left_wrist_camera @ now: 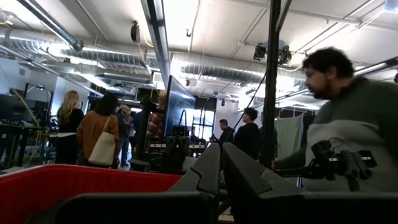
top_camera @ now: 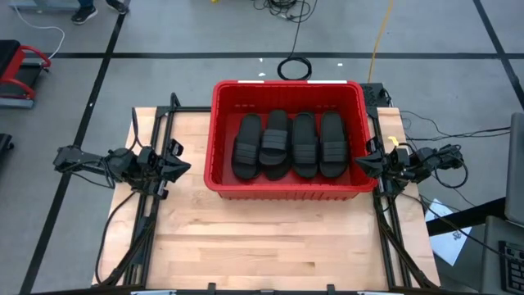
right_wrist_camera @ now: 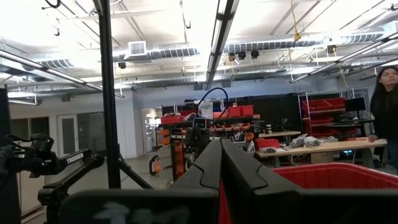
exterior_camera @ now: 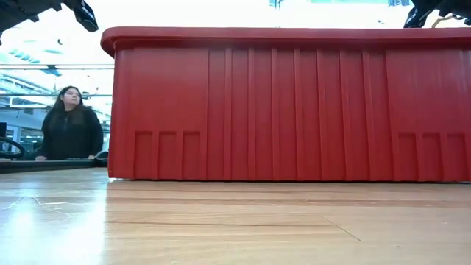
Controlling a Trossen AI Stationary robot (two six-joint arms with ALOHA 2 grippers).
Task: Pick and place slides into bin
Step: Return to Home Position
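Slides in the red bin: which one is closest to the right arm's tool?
The slide at the right end of the row. It lies beside the bin wall that faces the right tool; the others lie farther left.

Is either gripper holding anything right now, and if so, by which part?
Nothing is held. The left gripper and right gripper are both shut and empty, one on each side of the bin; the slides lie inside it.

Left gripper (top_camera: pixel 183 169), right gripper (top_camera: pixel 359 162) closed
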